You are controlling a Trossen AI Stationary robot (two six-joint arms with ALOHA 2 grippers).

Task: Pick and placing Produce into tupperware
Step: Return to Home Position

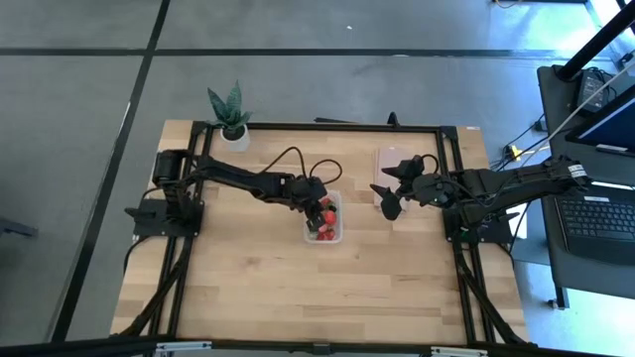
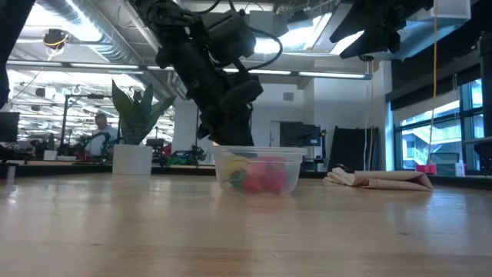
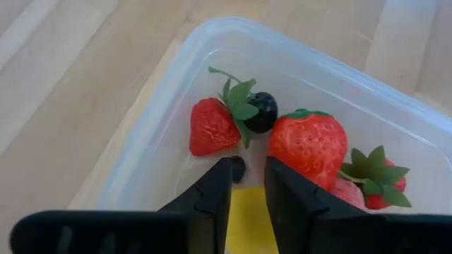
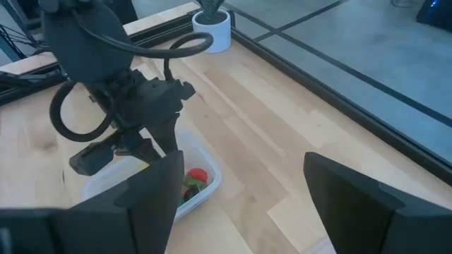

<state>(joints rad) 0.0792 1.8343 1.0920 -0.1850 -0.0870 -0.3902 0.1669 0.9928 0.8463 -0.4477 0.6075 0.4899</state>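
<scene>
The clear tupperware (image 1: 337, 236) stands mid-table and holds the produce: two large red strawberries (image 3: 307, 144) (image 3: 212, 127), a dark berry (image 3: 263, 111) and a yellow lemon (image 3: 247, 219) under the fingers. My left gripper (image 3: 248, 169) reaches down into the tupperware from the left, its fingers a narrow gap apart. A tiny dark berry (image 3: 239, 168) sits in that gap, and is narrower than it. My right gripper (image 1: 389, 193) hangs open above the table to the right, holding nothing. My left gripper slants down into the tupperware, and the tiny dark berry (image 3: 239, 168) lies in the gap at its fingertips, close to one finger (image 3: 219, 180). Whether that finger touches the berry, I cannot tell. The other finger stands clear of it.
A folded pinkish cloth (image 1: 392, 159) lies on the table at the far right, below my right arm. A green potted plant (image 1: 230, 114) stands at the far left corner. Bare wood stretches along the near side of the table.
</scene>
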